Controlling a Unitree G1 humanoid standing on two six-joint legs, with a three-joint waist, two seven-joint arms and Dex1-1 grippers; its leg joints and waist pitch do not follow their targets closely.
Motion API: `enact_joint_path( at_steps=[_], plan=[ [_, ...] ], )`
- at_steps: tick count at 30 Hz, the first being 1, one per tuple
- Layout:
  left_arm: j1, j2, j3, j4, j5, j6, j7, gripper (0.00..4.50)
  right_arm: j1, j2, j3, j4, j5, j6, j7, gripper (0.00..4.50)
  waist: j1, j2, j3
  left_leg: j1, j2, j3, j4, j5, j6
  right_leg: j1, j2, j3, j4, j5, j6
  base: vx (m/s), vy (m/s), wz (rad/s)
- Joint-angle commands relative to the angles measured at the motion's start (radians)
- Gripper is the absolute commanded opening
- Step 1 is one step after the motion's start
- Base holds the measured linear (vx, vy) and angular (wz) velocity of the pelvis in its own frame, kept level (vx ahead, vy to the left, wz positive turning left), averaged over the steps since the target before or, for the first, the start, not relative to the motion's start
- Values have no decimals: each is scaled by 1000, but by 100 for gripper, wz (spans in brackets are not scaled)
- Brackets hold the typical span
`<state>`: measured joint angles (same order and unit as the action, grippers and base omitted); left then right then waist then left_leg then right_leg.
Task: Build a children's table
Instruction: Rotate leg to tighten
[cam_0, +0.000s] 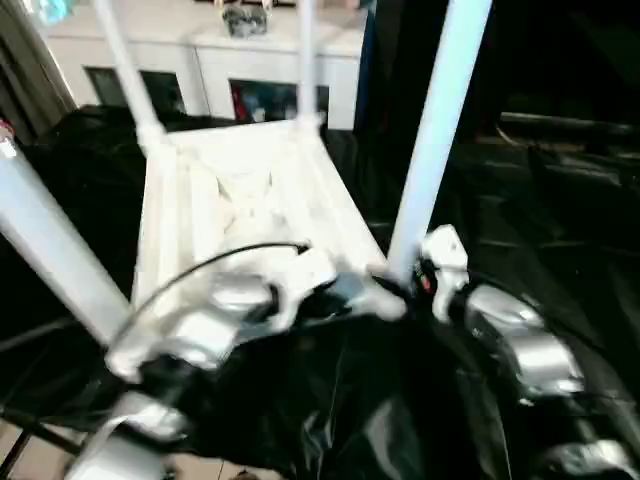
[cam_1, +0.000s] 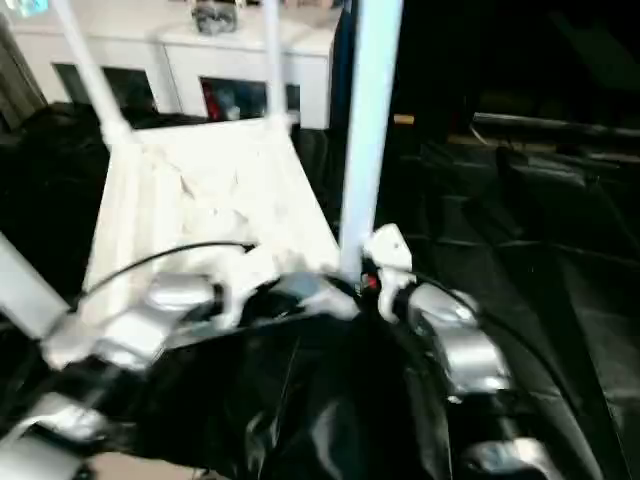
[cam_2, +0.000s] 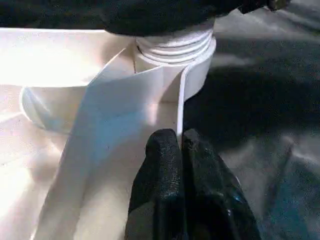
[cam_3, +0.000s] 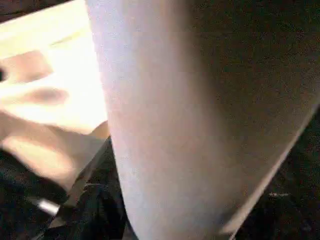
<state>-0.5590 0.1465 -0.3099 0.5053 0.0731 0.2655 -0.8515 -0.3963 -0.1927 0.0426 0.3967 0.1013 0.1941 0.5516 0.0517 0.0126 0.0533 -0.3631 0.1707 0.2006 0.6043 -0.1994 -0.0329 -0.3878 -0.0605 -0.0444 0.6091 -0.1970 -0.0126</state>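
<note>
The tabletop (cam_0: 240, 215) lies upside down on the black-covered table (cam_0: 560, 250), ribs up, with four legs (cam_0: 437, 130) standing in its corner sockets. The left gripper (cam_2: 181, 145) rests against the near right socket (cam_2: 175, 60), its fingers (cam_2: 162, 185) pressed together on a thin white rib. The right gripper (cam_0: 425, 275) sits at the base of the near right leg, which passes just in front of its wrist camera; whether its fingers grip the leg cannot be told.

Long white tubular leg (cam_0: 432, 140) ran off the top edge; its socket end was hidden behind the right gripper. Head views motion-blurred.
</note>
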Motion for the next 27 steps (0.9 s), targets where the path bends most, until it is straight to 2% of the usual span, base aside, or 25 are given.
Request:
enact_joint_path(
  at_steps=[1,2,4,6,9,10,13,15,20,24,27],
  plan=[
    [-51,-78,19,11,-6,8,127,0,8,104,80,54,-15,39,-40,207,-7,-8,-50,15,60,-40,-82,-265,-4,21,-89,47,-107,-444,-147,0,0,0],
    [-53,-84,19,13,-4,9,135,0,5,112,78,60,-20,37,-55,202,-11,-11,-51,15,58,-41,-82,-269,-4,22,-90,47,-106,-435,-148,0,0,0],
    [-56,-103,10,19,10,6,157,0,-16,154,72,93,-43,17,-122,202,-18,-9,-52,14,57,-41,-82,-272,-5,22,-90,47,-105,-424,-155,0,0,0],
    [-53,-104,3,14,13,4,151,0,-22,168,68,101,-42,1,-125,255,-18,-10,-53,13,59,-40,-82,-267,4,23,-90,49,-105,-404,-157,0,0,0],
    [-45,-90,-2,1,14,-8,126,0,-23,167,56,91,-15,2,-95,274,-18,-9,-54,11,60,-39,-82,-255,16,25,-90,50,-100,-364,-169,0,0,0],
    [-42,-82,-1,-2,14,-11,119,0,-23,157,55,85,-6,8,-76,304,-19,-9,-53,10,61,-39,-83,-252,18,26,-89,49,-99,-356,-173,0,0,0],
    [-28,-50,-1,-16,12,-31,77,0,-26,117,55,69,-8,13,-9,322,-18,-9,-52,11,61,-39,-83,-262,23,27,-90,50,-99,-358,-179,0,0,0],
    [-21,-38,-4,-24,5,-41,52,0,-23,97,61,57,-8,13,20,350,-18,-8,-52,9,62,-39,-83,-251,26,28,-91,50,-98,-349,-180,0,0,0],
    [13,32,-14,-70,-29,-78,-82,0,2,-25,93,-18,3,10,190,396,-15,-8,-58,4,64,-37,-78,-193,50,37,-90,50,-86,-245,-204,0,0,0],
    [23,70,-18,-84,-41,-99,-143,0,19,-85,102,-59,17,14,288,396,-15,-7,-63,0,64,-34,-73,-141,73,39,-88,49,-73,-134,-240,0,0,0],
    [37,114,-19,-102,-60,-116,-218,0,40,-154,107,-106,36,11,400,396,-8,-5,-62,3,68,-34,-72,-138,84,40,-88,48,-70,-108,-253,0,0,0]
  ],
)
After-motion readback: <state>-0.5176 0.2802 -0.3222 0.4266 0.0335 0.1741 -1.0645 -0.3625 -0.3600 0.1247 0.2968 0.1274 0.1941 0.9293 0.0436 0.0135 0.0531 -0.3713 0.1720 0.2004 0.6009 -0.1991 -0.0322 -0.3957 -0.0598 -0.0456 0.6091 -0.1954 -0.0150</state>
